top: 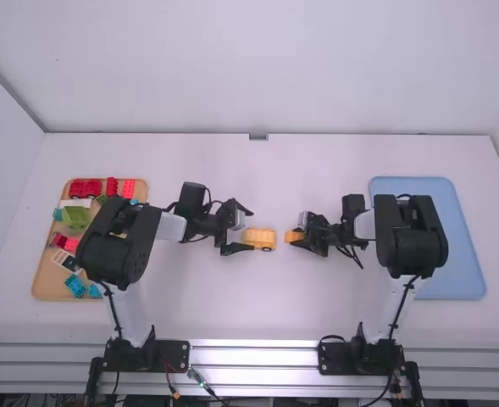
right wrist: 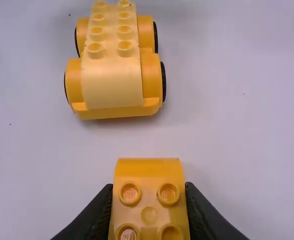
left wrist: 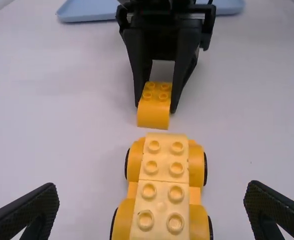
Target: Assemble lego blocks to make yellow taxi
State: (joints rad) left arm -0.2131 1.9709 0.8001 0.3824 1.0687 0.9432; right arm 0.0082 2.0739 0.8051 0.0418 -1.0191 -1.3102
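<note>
- The taxi body (left wrist: 163, 175) sits on the bench (top: 232, 297) between the two arms, its wheels down and its studs up. Its long axis runs from one arm to the other, across the high view.
- The left arm (top: 171, 227) is the nearer one to it. Its jaws are spread, one on each side of the body's near end, apart from the sides.
- The right arm (top: 365, 225) has its jaws pinching a small yellow block (right wrist: 148, 202) by its two sides, studs up.
- That block lies just beyond the body's far end, in line with it, with a short gap between. Its rounded face is turned toward the body's own rounded end.
- Whether the block rests on the bench or hangs a little above it, I cannot tell.
- The body looks partly built; the block probably belongs on its studs.
- If so, it must rise and travel toward the left arm along that shared line, then come down square.
- The left jaws would do well to close across the width first, or pressing could skew the body.
</note>
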